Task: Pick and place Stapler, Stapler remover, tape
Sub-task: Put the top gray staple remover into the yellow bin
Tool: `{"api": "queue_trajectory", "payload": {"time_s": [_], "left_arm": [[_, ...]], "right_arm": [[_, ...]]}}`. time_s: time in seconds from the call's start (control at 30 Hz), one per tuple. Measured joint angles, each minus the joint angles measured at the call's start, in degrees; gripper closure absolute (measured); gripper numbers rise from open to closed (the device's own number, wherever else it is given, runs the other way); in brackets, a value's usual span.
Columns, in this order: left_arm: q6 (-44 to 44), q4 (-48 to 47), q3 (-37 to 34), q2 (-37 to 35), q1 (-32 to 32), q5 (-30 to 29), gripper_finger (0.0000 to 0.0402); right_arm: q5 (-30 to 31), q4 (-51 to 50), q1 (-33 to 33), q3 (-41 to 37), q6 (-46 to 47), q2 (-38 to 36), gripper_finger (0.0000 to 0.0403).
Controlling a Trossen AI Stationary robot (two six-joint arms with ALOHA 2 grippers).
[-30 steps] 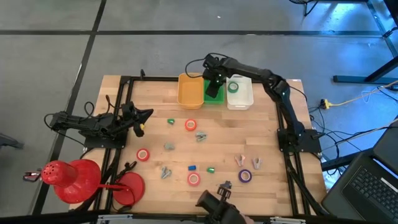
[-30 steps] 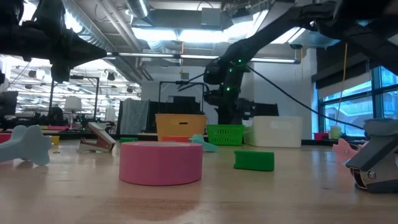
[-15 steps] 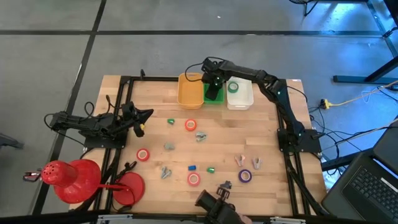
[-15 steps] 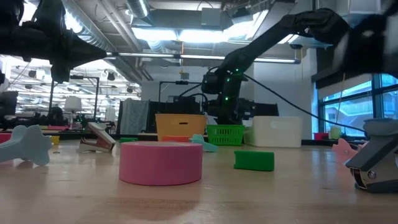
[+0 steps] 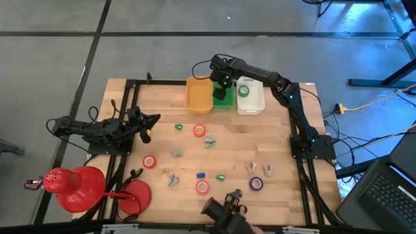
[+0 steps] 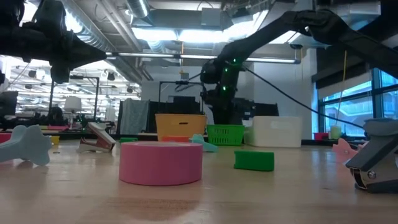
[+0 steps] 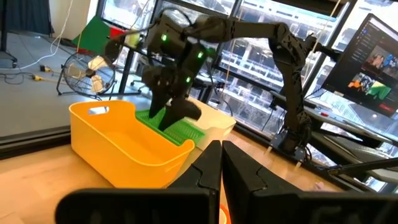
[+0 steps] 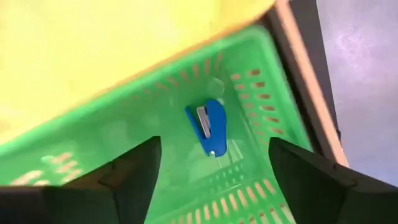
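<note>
My right gripper (image 8: 212,149) hangs open above the green basket (image 5: 225,99) at the table's far edge, with nothing between its fingers. A small blue stapler (image 8: 208,127) lies flat on that basket's floor, straight below the gripper. Beside the basket stand a yellow bin (image 5: 199,95) and a white bin (image 5: 251,97), which holds a green tape roll (image 5: 244,91). Red tape rolls (image 5: 199,130) (image 5: 150,161), a purple one (image 5: 256,184), small staplers (image 5: 179,127) (image 5: 201,175) and staple removers (image 5: 210,141) (image 5: 251,168) lie on the table. My left gripper (image 5: 153,119) waits shut at the left edge.
Large red round things (image 5: 71,185) stand at the near left corner. A person's hand reaches in at the near edge. Black frame rails (image 5: 127,130) run along both sides. In the low view a pink tape roll (image 6: 161,163) and a green stapler (image 6: 254,160) lie nearest.
My right gripper has risen a little over the green basket and drawn back toward the table's far edge, so more of the basket shows in the high view.
</note>
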Motion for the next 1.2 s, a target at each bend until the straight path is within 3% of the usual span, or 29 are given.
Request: {"api": "queue_trajectory", "payload": {"time_s": [0.2,0.37,0.73,1.07,1.2], "left_arm": [[0.0,0.0,0.0,0.0,0.0,0.0,0.0398],[1.0,0.0,0.0,0.0,0.0,2.0,0.0398],[1.5,0.2,0.0,0.0,0.0,6.6,0.0398],[2.7,-0.9,1.6,0.0,0.0,11.4,0.0398],[4.0,-10.2,6.3,0.3,0.0,12.5,0.0398]], "right_arm": [[-4.2,-7.0,1.1,8.8,1.8,0.0,0.0101],[-4.2,-14.2,2.8,16.9,1.8,0.0,0.0110],[-4.8,-19.4,7.0,14.1,5.5,-12.1,0.0122],[5.6,-25.8,12.5,14.1,11.7,-24.1,0.0122],[10.3,-26.9,15.7,14.1,14.7,-27.7,0.0122]]}}
